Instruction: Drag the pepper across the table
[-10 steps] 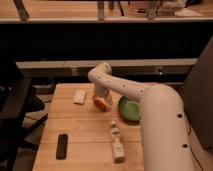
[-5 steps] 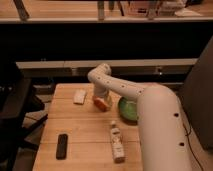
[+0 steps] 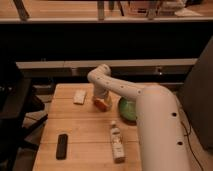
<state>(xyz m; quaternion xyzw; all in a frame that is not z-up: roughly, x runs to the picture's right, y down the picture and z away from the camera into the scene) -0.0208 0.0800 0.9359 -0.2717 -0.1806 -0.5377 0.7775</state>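
The red-orange pepper [image 3: 103, 104] lies on the wooden table [image 3: 85, 127] near its far middle, just left of the green bowl [image 3: 128, 108]. My gripper [image 3: 101, 99] reaches down from the white arm and sits right on top of the pepper, hiding most of it. Only an orange patch shows below the gripper.
A pale sponge-like block [image 3: 80, 96] lies at the far left. A white labelled bottle [image 3: 117, 142] lies on its side toward the near right. A black remote-like bar [image 3: 62, 146] lies near the left front. My white arm [image 3: 155, 125] covers the right side of the table.
The arm and gripper have shifted very slightly; the pepper stays under the gripper at nearly the same spot.
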